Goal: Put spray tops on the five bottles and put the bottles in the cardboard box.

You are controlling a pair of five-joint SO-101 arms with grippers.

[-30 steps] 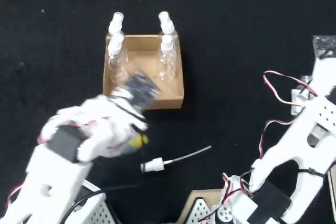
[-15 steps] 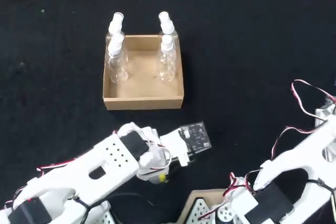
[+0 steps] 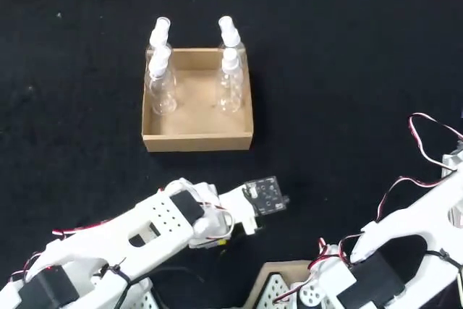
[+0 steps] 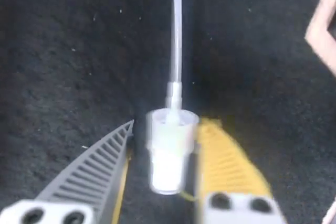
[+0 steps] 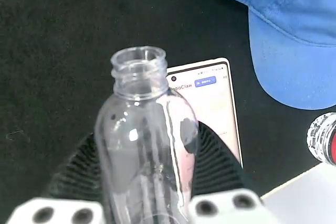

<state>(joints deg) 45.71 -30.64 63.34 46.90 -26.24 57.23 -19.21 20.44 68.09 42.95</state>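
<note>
The left hand (image 4: 170,129) has swung down from over the cardboard box (image 3: 197,139) and straddles, unclenched, the light-looking spray top (image 4: 168,150) lying before that box; better to pinch its rigid cap, not the flimsy tube

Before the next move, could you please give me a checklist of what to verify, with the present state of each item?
1. Spray top centred at the left gripper: ok.
2. Left gripper's hold on the spray top is firm: cannot tell.
3. Dip tube straight and free of obstacles: ok.
4. Uncapped bottle held by the right gripper, between its fingers: ok.
5. The bottle's neck is open and ready for a top: ok.
6. Cardboard box has room beside the four capped bottles: ok, its near half is bare.
</note>
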